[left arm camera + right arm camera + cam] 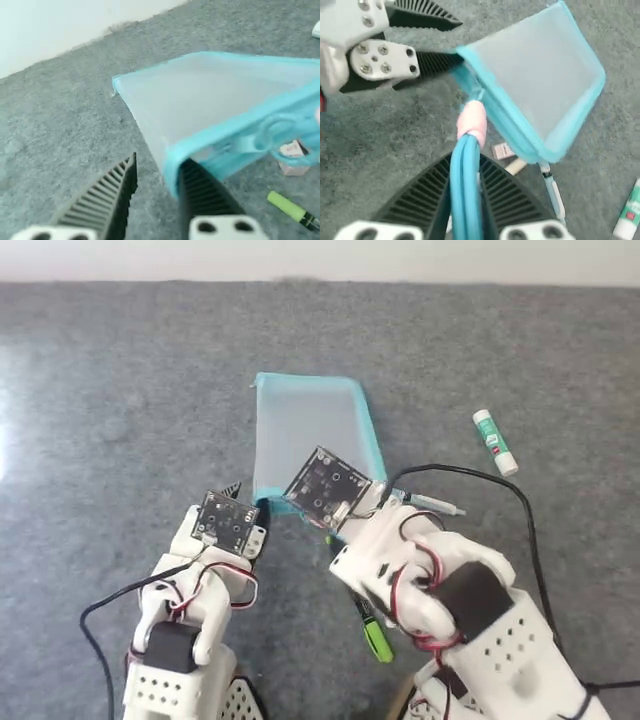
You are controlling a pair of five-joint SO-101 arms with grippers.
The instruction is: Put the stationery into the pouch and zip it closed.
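**While the right claw pinches the pull cord, the pouch has its zip end toward the arms**

As the right wrist view shows, the right claw (466, 170) is pressed together on a teal pull cord (465, 200). The cord runs out between its fingers to a pink sleeve (473, 120) at the zip edge of the pouch (305, 430).

The left claw (159, 167) is spread. One finger (200, 192) touches the pouch's near corner, and the other (117, 195) stands apart from it over the grey table (120, 390).

From above, the teal mesh pouch is at mid-table with its zip end lifted. Its long axis runs 12 to 6 o'clock, with the closed end at 12 and the zip end at 6, under both claws.

A clear pen (435, 504) lies just beside the pouch at 4 o'clock, and a small pinkish block (292, 152) sits by the zip edge. A green highlighter (377, 638) lies at 5 o'clock beside the right arm, pointing roughly 11 to 5. A glue stick (495, 442) lies well apart at 3 o'clock, its green cap toward 11.
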